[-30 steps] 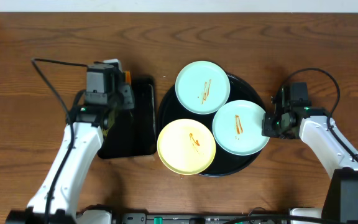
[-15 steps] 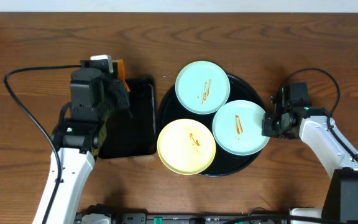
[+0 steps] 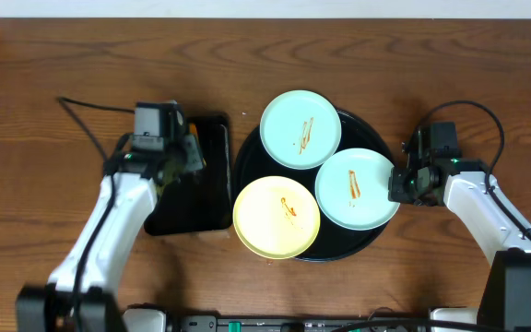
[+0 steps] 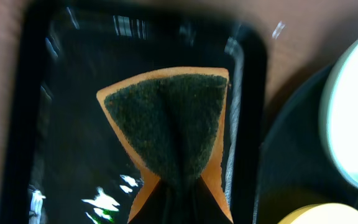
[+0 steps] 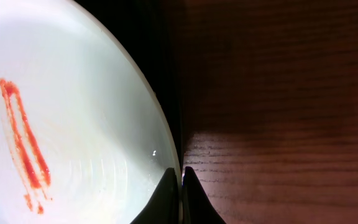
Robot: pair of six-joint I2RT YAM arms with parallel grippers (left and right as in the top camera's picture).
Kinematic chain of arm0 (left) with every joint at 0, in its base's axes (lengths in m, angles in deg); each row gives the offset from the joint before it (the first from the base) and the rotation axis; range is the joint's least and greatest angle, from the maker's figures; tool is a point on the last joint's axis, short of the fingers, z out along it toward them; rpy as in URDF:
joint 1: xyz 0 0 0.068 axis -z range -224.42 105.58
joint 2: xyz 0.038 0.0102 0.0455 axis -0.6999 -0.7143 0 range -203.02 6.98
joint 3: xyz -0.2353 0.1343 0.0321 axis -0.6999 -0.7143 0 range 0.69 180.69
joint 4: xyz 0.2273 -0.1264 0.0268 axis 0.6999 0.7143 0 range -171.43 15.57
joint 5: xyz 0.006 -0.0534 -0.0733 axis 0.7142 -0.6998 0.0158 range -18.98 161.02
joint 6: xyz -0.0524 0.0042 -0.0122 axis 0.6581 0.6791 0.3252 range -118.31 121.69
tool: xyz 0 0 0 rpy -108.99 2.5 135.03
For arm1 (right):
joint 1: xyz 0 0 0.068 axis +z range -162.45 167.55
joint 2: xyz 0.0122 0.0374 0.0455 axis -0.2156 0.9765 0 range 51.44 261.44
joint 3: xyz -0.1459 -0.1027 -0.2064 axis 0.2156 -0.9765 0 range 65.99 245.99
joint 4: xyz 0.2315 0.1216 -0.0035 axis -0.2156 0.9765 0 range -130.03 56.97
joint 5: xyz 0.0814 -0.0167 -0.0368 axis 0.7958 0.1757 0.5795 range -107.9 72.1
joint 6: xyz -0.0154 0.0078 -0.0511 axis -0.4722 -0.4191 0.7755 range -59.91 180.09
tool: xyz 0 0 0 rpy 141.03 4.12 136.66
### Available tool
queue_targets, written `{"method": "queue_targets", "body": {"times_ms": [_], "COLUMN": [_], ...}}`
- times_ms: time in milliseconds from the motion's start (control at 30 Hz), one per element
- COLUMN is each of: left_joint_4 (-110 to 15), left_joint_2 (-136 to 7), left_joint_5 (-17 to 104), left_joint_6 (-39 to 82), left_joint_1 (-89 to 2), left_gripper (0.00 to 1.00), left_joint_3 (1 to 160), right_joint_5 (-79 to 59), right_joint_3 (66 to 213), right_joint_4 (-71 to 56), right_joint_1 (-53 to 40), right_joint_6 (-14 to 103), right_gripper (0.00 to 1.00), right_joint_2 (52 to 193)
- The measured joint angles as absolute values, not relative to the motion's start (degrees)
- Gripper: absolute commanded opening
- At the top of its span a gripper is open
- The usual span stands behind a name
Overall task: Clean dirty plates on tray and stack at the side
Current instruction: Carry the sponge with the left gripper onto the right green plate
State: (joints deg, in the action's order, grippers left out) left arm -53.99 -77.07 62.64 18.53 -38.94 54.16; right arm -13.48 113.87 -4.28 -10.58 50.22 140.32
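Note:
Three plates with orange-brown smears lie on the round black tray [image 3: 377, 140]: a mint plate [image 3: 300, 129] at the back, a mint plate [image 3: 358, 189] at the right, and a yellow plate [image 3: 277, 217] at the front left, overhanging the rim. My right gripper [image 3: 396, 182] is shut on the right mint plate's rim; the right wrist view shows the plate [image 5: 73, 112] pinched between the fingers [image 5: 182, 182]. My left gripper [image 3: 190, 155] is shut on an orange sponge with a dark green pad [image 4: 169, 124], just above the rectangular tray; its fingers [image 4: 179, 208] show in the left wrist view.
A smaller rectangular glossy black tray [image 3: 212, 198] lies left of the round tray, also in the left wrist view [image 4: 61, 124]. Dark wood tabletop [image 3: 450, 83] surrounds both trays and shows in the right wrist view [image 5: 278, 93]. Cables trail behind each arm.
My left arm came down a little, its gripper still holding the sponge over the rectangular tray. The right arm and the plates have not moved.

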Motion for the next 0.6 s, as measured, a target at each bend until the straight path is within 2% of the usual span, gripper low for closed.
{"method": "queue_targets", "body": {"times_ms": [333,600], "left_joint_4": [-47.41,-41.16], "left_joint_2": [-80.98,-80.98], "left_joint_5": [55.97,53.59], "left_joint_6": [22.27,22.88], "left_joint_1": [-38.94,-34.57], "left_gripper": [0.07,0.07], "left_joint_3": [55.23,65.46], "right_joint_5": [-13.48,-13.48], "right_joint_3": [113.87,113.87], "right_joint_4": [-4.28,-4.28], "right_joint_1": [-10.58,-10.58], "right_joint_6": [50.22,50.22], "right_gripper": [0.01,0.01], "right_joint_2": [140.32,140.32]}}
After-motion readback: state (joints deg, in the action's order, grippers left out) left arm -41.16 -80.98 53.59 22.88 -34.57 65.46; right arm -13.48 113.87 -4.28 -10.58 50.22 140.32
